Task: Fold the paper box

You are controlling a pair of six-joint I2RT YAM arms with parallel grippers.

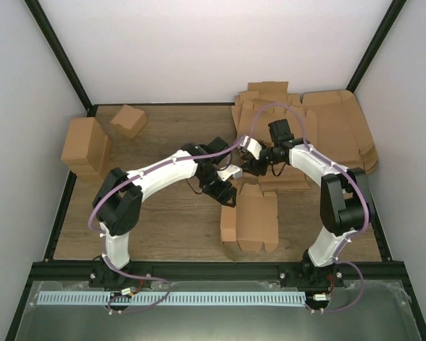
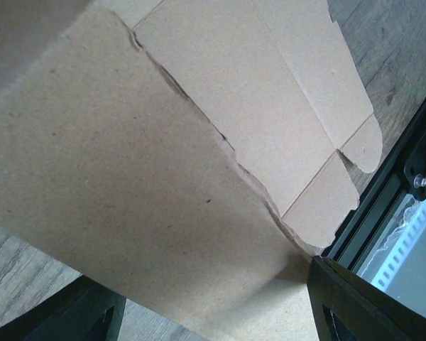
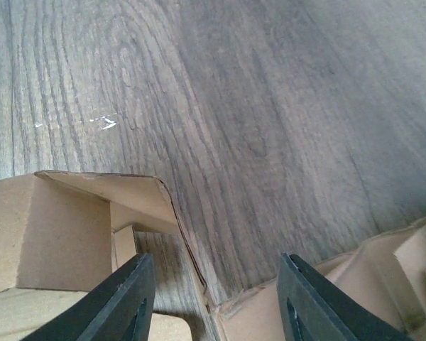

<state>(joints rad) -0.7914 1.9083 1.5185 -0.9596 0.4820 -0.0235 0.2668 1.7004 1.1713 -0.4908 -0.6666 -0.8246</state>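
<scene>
The paper box [image 1: 252, 217] lies part-folded in the middle of the table, a brown die-cut sheet with one side flap raised. My left gripper [image 1: 224, 192] hangs at its far left corner. In the left wrist view a broad panel of the box [image 2: 149, 185] fills the frame and runs down between the open fingers [image 2: 355, 305] of that gripper [image 2: 213, 312]; table shows beside the left finger. My right gripper [image 1: 252, 165] sits just beyond the box's far end. It [image 3: 216, 305] stands open astride a thin upright cardboard edge [image 3: 192, 263], with a folded wall [image 3: 57, 234] to its left.
A stack of wide flat cardboard sheets [image 1: 334, 128] lies at the back right, near the right arm. A small cube-like brown box [image 1: 128, 119] and a taller brown box [image 1: 85, 145] stand at the back left. Black frame rails [image 1: 71, 192] border the table.
</scene>
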